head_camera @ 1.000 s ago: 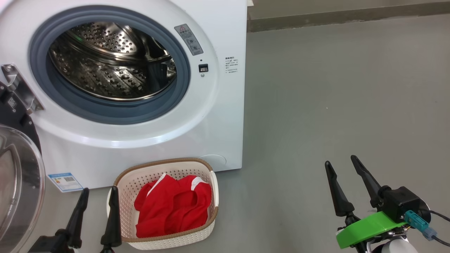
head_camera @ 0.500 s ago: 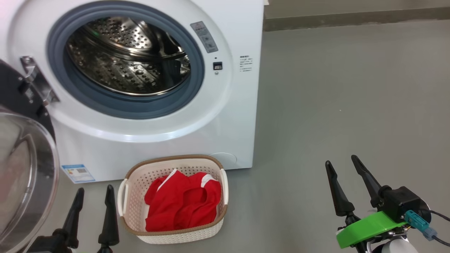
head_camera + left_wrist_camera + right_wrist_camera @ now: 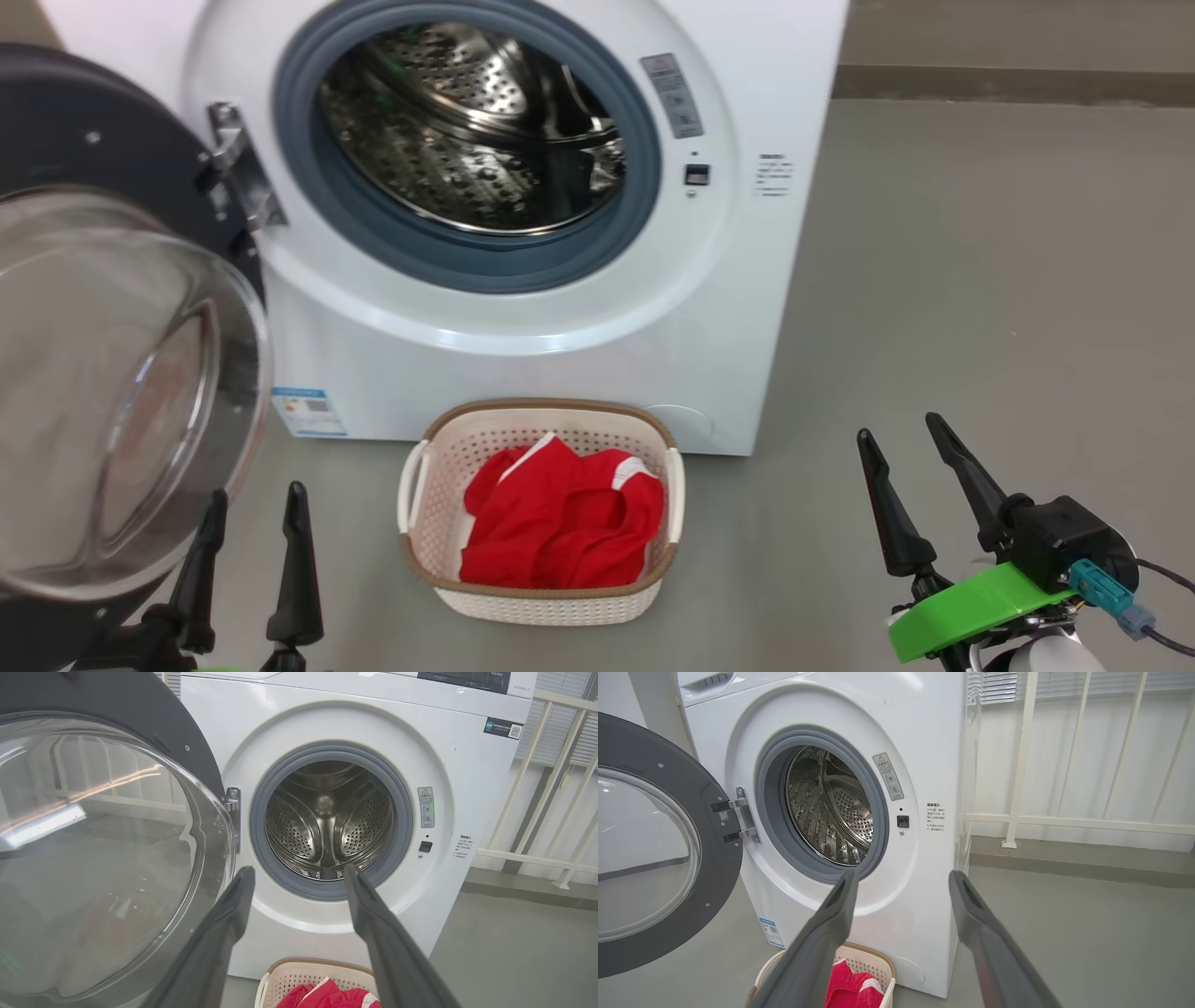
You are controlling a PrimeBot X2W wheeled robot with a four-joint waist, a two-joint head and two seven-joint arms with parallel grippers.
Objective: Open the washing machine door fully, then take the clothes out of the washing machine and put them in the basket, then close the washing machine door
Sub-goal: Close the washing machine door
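Fingers spread wide and holding nothing, the left gripper (image 3: 257, 493) sits at 7 o'clock and the right gripper (image 3: 898, 427) at 5 o'clock above the floor (image 3: 980, 280). Just beyond, at 6 o'clock, the clothes (image 3: 560, 518) lie in the basket (image 3: 546, 408), before the washing machine (image 3: 560, 373) at 12 o'clock, the washing machine door (image 3: 121, 373) swung open at 9 o'clock.

Laundry area — washing machine (image 3: 523, 373), white railing (image 3: 1020, 765), grey floor (image 3: 980, 280).
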